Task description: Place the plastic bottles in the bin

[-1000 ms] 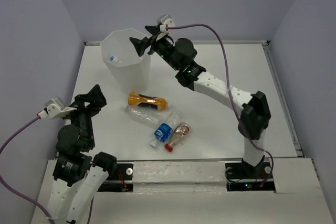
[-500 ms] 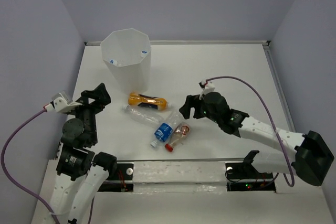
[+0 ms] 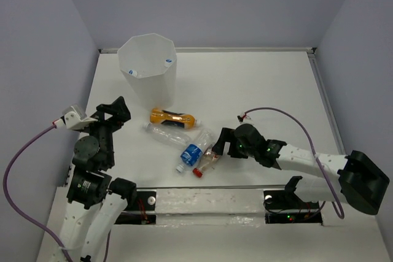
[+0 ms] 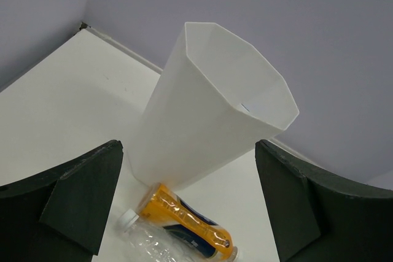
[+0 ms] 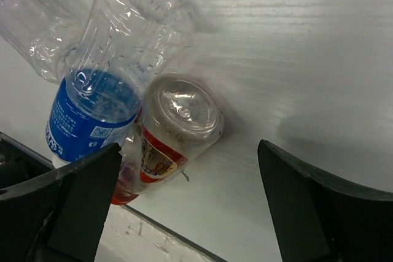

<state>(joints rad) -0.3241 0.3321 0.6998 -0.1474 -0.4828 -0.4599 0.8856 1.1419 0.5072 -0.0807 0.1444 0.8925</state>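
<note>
The white faceted bin [image 3: 147, 69] stands upright at the back left. It also shows in the left wrist view [image 4: 209, 108]. In front of it lie an orange bottle [image 3: 174, 116], a clear bottle [image 3: 163, 133], a blue-labelled bottle [image 3: 193, 151] and a red-capped bottle [image 3: 210, 156]. My right gripper [image 3: 222, 142] is open and low over the red-capped bottle [image 5: 175, 130], which lies between its jaws toward the left finger, beside the blue-labelled bottle [image 5: 92, 111]. My left gripper [image 3: 111, 115] is open and empty, left of the bottles, facing the orange bottle [image 4: 184, 222] and the bin.
A raised rim [image 3: 328, 115] runs along the table's right and back sides. The table's front edge [image 3: 233, 186] lies just in front of the red-capped bottle. The right arm's cable [image 3: 288, 118] loops above the table.
My right arm has swung from over the bin's rim down to the bottles at the front, its gripper open. My left gripper has barely shifted.
</note>
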